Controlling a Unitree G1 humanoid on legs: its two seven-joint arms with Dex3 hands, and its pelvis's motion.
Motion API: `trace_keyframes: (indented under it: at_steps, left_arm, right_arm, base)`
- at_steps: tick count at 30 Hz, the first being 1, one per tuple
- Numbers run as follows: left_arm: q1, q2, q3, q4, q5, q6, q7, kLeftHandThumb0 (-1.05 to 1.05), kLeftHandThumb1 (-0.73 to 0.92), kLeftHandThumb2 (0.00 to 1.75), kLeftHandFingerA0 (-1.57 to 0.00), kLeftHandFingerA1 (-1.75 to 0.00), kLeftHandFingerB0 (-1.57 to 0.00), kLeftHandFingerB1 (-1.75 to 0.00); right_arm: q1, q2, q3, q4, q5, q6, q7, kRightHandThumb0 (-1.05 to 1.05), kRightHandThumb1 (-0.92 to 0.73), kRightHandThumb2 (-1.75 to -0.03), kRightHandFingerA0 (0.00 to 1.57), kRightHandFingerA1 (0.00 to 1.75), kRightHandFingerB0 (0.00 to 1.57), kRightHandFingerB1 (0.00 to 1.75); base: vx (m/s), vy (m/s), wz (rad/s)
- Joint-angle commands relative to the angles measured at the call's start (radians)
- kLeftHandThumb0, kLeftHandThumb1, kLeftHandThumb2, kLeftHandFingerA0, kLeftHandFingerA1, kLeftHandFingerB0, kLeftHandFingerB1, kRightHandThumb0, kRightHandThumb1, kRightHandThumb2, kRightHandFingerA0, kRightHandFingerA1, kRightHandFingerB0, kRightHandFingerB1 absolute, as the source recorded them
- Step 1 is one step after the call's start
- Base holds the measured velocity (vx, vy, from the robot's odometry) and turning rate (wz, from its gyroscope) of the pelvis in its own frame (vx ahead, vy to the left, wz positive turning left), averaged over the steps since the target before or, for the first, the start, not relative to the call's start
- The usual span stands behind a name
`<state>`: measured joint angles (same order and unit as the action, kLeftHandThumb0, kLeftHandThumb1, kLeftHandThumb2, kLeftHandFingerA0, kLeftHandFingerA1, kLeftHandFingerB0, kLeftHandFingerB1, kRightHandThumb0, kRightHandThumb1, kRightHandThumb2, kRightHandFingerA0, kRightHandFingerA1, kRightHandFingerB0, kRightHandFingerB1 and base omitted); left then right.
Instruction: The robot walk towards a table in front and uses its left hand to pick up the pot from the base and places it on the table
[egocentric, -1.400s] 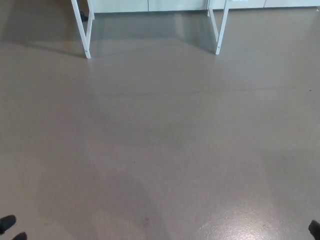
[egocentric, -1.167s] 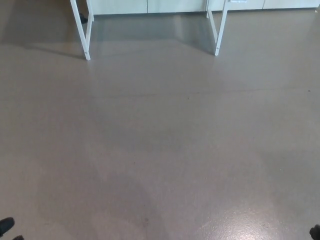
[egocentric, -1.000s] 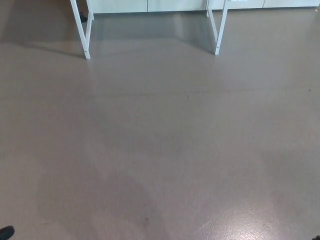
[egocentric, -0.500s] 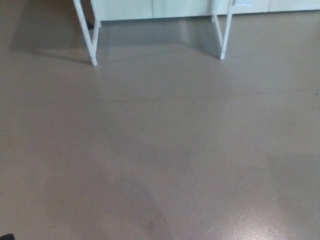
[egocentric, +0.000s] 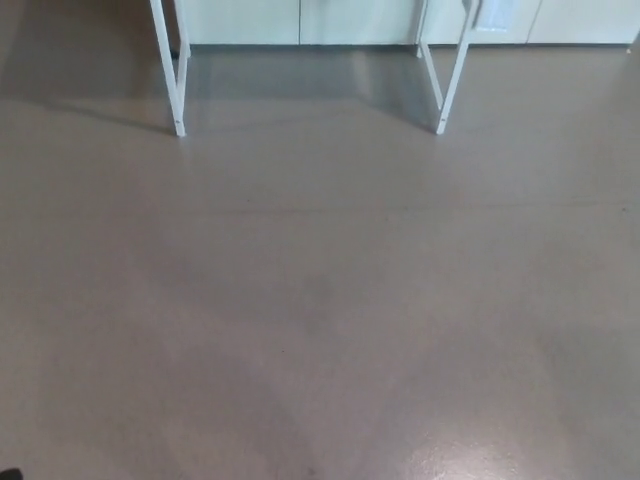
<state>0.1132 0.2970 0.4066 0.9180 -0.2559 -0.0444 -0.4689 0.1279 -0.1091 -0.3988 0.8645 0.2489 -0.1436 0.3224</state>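
Observation:
Neither the pot nor its base shows in the head view. Of the table I see only white legs at the top: the left pair (egocentric: 172, 70) and the right pair (egocentric: 450, 75); the tabletop lies beyond the upper edge. A tiny dark sliver of my left hand (egocentric: 6, 474) sits at the bottom left corner, too little to read. My right hand is out of the picture.
Grey-brown floor (egocentric: 320, 300) stretches from me to the table legs, with a glossy reflection at the lower right. Pale cabinet fronts (egocentric: 300, 20) run along the wall behind the legs.
The whole picture has shifted as the camera moved: the table legs now sit slightly lower in the picture. My hands have slipped out at the bottom edge, leaving only a sliver on the left.

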Motion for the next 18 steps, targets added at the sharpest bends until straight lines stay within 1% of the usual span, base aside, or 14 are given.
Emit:
trace_keyframes:
  at_steps: [1,5,8,9,11,14,15,16,17,18]
  left_arm:
    - [-0.002,-0.002,-0.002,-0.009,-0.008,0.000,0.024,-0.25,0.57,0.57,-0.48,-0.42,-0.59,-0.39]
    - [-0.004,-0.001,-0.010,-0.013,-0.001,0.004,0.033,-0.25,0.60,0.58,-0.49,-0.43,-0.59,-0.39]
    - [-0.001,-0.003,-0.015,-0.026,-0.003,0.012,0.035,-0.24,0.59,0.57,-0.50,-0.43,-0.58,-0.39]
    - [0.001,-0.002,-0.017,-0.029,-0.002,0.012,0.033,-0.26,0.59,0.58,-0.50,-0.43,-0.58,-0.39]
    - [0.001,-0.002,-0.022,-0.029,0.004,0.011,0.039,-0.26,0.60,0.58,-0.50,-0.43,-0.58,-0.39]
    - [-0.007,0.000,-0.025,-0.028,0.002,0.002,0.037,-0.26,0.61,0.58,-0.50,-0.44,-0.58,-0.39]
    - [-0.017,0.001,-0.027,-0.027,0.004,0.008,0.046,-0.26,0.64,0.59,-0.53,-0.44,-0.58,-0.38]
    - [-0.023,0.002,-0.028,-0.022,0.005,0.008,0.052,-0.26,0.63,0.59,-0.56,-0.45,-0.60,-0.40]
    - [-0.029,0.002,-0.028,-0.014,0.007,0.005,0.060,-0.26,0.63,0.59,-0.56,-0.45,-0.60,-0.40]
    - [-0.027,0.001,-0.028,-0.019,0.004,0.011,0.057,-0.27,0.59,0.58,-0.54,-0.45,-0.60,-0.39]
  right_arm:
    - [-0.005,-0.020,0.001,0.005,0.002,-0.025,-0.017,-0.12,-0.73,-0.62,0.19,0.36,0.16,0.32]
    - [-0.004,-0.021,0.003,0.005,0.000,-0.028,-0.019,-0.10,-0.75,-0.63,0.20,0.37,0.16,0.32]
    - [-0.001,-0.024,0.010,0.010,-0.009,-0.044,-0.020,-0.13,-0.73,-0.63,0.20,0.37,0.17,0.33]
    - [-0.002,-0.024,0.009,0.011,-0.006,-0.041,-0.019,-0.13,-0.73,-0.63,0.21,0.37,0.17,0.33]
    - [-0.005,-0.025,0.009,0.014,-0.002,-0.035,-0.021,-0.09,-0.75,-0.63,0.20,0.37,0.16,0.32]
    - [-0.016,-0.025,0.010,0.016,0.002,-0.035,-0.022,-0.09,-0.75,-0.63,0.19,0.36,0.16,0.32]
    - [-0.025,-0.026,0.013,0.022,-0.002,-0.035,-0.025,-0.10,-0.75,-0.63,0.20,0.37,0.16,0.32]
    - [-0.029,-0.026,0.013,0.026,-0.001,-0.035,-0.026,-0.09,-0.75,-0.63,0.20,0.38,0.17,0.32]
    - [-0.033,-0.026,0.011,0.032,0.001,-0.035,-0.027,-0.09,-0.75,-0.63,0.20,0.38,0.17,0.32]
    - [-0.034,-0.029,0.015,0.041,-0.007,-0.046,-0.029,-0.11,-0.74,-0.63,0.20,0.38,0.18,0.33]
  base:
    - [0.18,0.006,0.10]
    - [0.15,-0.077,0.10]
    - [0.17,-0.187,0.11]
    - [0.25,-0.264,-0.65]
    - [0.25,-0.264,0.49]
    - [0.16,-0.153,-0.03]
    - [0.07,-0.094,-0.06]
    - [0.10,-0.040,-0.07]
    - [0.09,-0.009,-0.10]
    - [0.11,0.030,-0.11]
